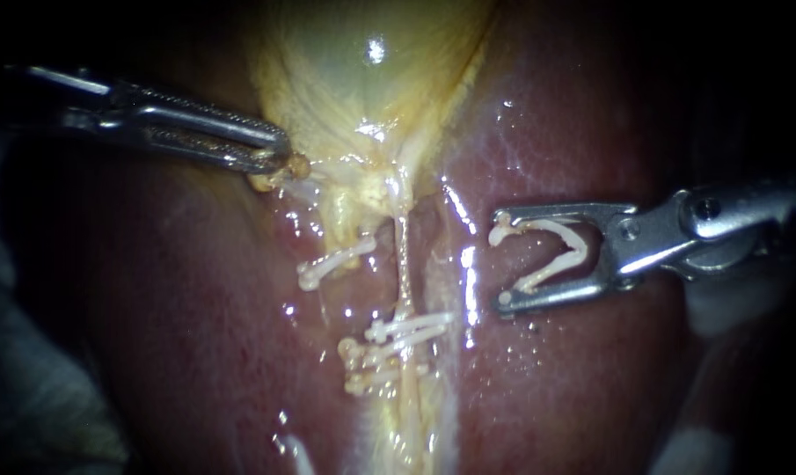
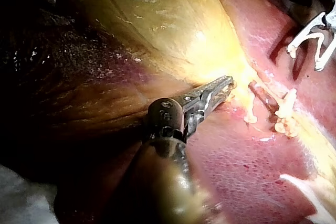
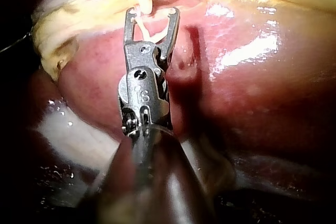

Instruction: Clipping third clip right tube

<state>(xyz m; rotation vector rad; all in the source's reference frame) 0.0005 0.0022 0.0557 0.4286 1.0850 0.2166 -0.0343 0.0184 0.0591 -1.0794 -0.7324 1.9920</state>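
Glossy dark-red liver (image 1: 195,290) spreads beneath a wet, pale yellow-green gallbladder (image 1: 362,62); beside the liver lies a dim grey fold, perhaps cloth (image 1: 37,405).

surgical lab: liver (image 1: 582,387), gallbladder (image 1: 354,70), clipped tube (image 1: 404,255)

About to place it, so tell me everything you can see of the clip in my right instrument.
The clip is a whitish, plastic-looking V, joined at the back, with its legs spread wide. The upper leg ends in a small hook. It sits in the end effector of the right instrument, one leg against each jaw, its mouth facing the tubes. It hangs over the liver, off to the side of the tubes, and touches no tube as far as I can see.
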